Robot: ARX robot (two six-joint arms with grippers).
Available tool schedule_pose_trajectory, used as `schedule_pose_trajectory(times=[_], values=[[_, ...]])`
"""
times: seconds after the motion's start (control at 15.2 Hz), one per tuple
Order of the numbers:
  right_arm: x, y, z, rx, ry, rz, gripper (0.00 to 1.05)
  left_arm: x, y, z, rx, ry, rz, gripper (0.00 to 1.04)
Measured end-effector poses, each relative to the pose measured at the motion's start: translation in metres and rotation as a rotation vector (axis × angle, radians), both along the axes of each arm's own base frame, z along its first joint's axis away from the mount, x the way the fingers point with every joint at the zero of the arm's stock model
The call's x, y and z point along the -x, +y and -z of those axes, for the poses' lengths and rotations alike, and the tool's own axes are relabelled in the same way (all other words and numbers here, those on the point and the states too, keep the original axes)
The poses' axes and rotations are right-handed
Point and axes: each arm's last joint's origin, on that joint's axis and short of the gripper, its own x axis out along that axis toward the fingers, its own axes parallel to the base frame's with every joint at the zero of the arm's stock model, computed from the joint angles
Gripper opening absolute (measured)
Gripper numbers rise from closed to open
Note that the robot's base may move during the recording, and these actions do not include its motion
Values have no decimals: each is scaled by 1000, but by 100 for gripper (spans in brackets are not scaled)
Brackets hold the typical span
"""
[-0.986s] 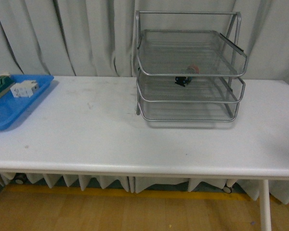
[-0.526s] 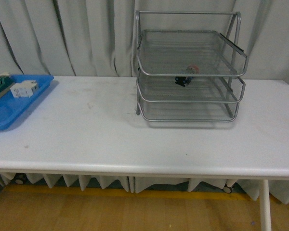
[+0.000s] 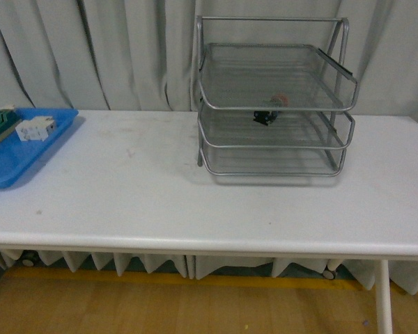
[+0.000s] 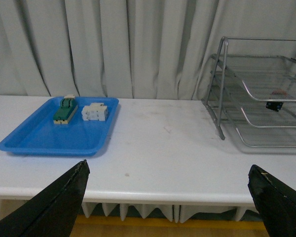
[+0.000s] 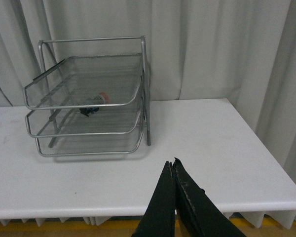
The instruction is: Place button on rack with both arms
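Observation:
The button (image 3: 270, 110) lies inside the silver wire rack (image 3: 273, 104) on its middle tier, red cap toward the back, dark body toward the front. It also shows as the button (image 5: 94, 102) in the rack (image 5: 89, 106) and as the button (image 4: 275, 100) in the rack (image 4: 259, 94). Neither arm appears in the front view. My left gripper (image 4: 170, 175) is open, held back off the table's front edge with nothing between its fingers. The right gripper (image 5: 171, 163) is shut and empty, over the table's front edge, well away from the rack.
A blue tray (image 3: 14, 149) at the table's left end holds a green-and-cream switch (image 3: 1, 124) and a white blocky component (image 3: 35, 128). The same tray (image 4: 39, 138) shows in the left wrist view. Grey curtains hang behind the white table (image 3: 160, 202).
The scene in the front view stays the same apart from a dark blur gone from the right edge. The button rests in the same place in the rack.

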Motion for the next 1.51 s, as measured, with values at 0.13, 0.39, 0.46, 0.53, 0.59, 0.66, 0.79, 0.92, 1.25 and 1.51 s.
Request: schedule_pose_trajectory(times=[0.13, 0.39, 0.46, 0.53, 0.59, 0.66, 0.79, 0.92, 1.25, 1.51], values=[[7, 7, 4, 0, 3, 19, 2, 0, 0, 0, 0, 0, 0, 98], [15, 14, 13, 1, -13, 1, 2, 0, 0, 0, 0, 0, 0, 98], [16, 14, 13, 1, -8, 2, 2, 0, 0, 0, 0, 0, 0, 98], [18, 14, 13, 1, -12, 2, 2, 0, 0, 0, 0, 0, 0, 98], [20, 14, 12, 1, -24, 2, 2, 0, 0, 0, 0, 0, 0, 98], [22, 14, 12, 1, -16, 2, 2, 0, 0, 0, 0, 0, 0, 98], [25, 14, 12, 1, -19, 2, 2, 0, 0, 0, 0, 0, 0, 98], [28, 14, 13, 1, -18, 2, 2, 0, 0, 0, 0, 0, 0, 98], [41, 14, 15, 2, -20, 2, 2, 0, 0, 0, 0, 0, 0, 98], [41, 14, 16, 1, -9, 2, 2, 0, 0, 0, 0, 0, 0, 98]])
